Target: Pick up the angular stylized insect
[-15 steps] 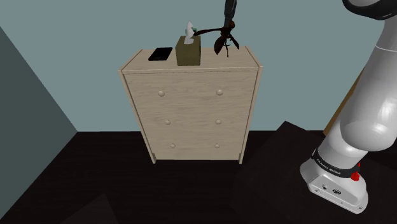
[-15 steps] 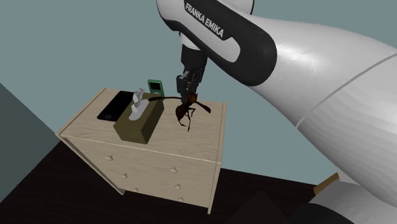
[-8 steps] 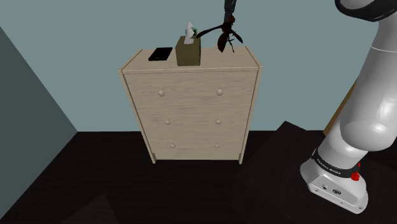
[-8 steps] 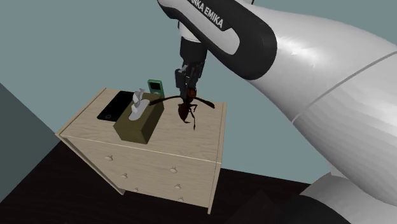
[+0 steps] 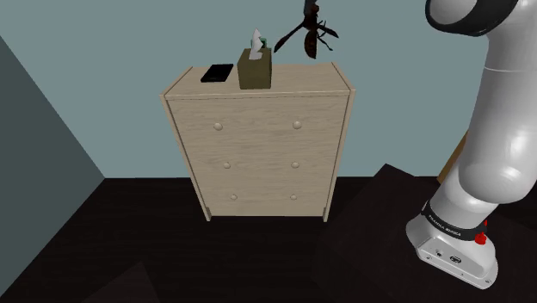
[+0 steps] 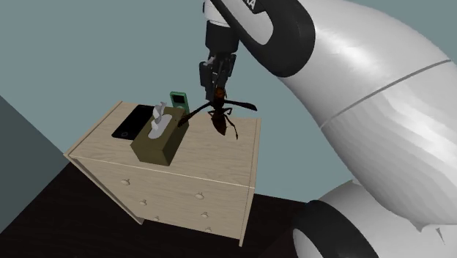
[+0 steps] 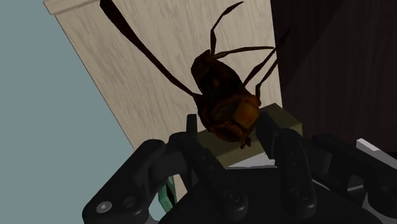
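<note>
**Insect hanging above the dresser top**

White Franka arm (image 5: 503, 129) is reaching over the light wooden three-drawer dresser (image 5: 258, 146). Its black two-finger gripper (image 6: 217, 88) is clasping the dark reddish-brown angular insect (image 6: 220, 121), dangling it above the top. Olive tissue box (image 5: 255, 69), flat black phone (image 5: 218, 73) and small green device (image 6: 178, 100) are sitting there.

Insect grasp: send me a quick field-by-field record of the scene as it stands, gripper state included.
gripper: black two-finger gripper, shut on the insect
insect: dark reddish-brown angular insect, hanging from the fingers, clear of the dresser top
support: light wooden three-drawer dresser
on the dresser top: olive tissue box, flat black phone, small green device
task status: insect is held off the surface
</note>
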Robot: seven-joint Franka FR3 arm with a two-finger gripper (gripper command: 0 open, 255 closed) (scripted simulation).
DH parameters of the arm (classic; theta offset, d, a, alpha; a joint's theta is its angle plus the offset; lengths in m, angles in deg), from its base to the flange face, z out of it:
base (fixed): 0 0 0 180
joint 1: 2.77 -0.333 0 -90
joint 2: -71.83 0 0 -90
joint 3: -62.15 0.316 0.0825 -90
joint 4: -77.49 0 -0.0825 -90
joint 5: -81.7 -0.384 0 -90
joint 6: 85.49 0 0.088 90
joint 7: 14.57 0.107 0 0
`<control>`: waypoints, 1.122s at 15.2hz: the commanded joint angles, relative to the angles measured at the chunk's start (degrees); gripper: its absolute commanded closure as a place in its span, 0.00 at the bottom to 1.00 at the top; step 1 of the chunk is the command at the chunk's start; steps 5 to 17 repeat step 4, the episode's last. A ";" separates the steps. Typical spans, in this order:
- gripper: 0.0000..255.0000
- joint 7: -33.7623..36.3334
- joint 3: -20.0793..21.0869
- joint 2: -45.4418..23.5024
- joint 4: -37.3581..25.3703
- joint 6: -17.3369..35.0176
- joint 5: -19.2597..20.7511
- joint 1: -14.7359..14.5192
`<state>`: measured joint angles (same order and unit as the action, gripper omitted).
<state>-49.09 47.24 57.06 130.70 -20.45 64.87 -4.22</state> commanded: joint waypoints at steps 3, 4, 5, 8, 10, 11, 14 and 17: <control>1.00 0.96 0.08 -4.72 -10.22 -5.56 -2.11 1.89; 1.00 0.96 0.10 -4.72 -10.23 -5.56 -2.10 1.91; 1.00 0.96 0.10 -4.72 -10.23 -5.56 -2.10 1.91; 1.00 0.96 0.10 -4.72 -10.23 -5.56 -2.10 1.91; 1.00 0.96 0.10 -4.72 -10.23 -5.56 -2.10 1.91; 1.00 0.96 0.10 -4.72 -10.23 -5.56 -2.10 1.91; 1.00 0.96 0.10 -4.72 -10.23 -5.56 -2.10 1.91; 1.00 0.96 0.10 -4.72 -10.23 -5.56 -2.10 1.91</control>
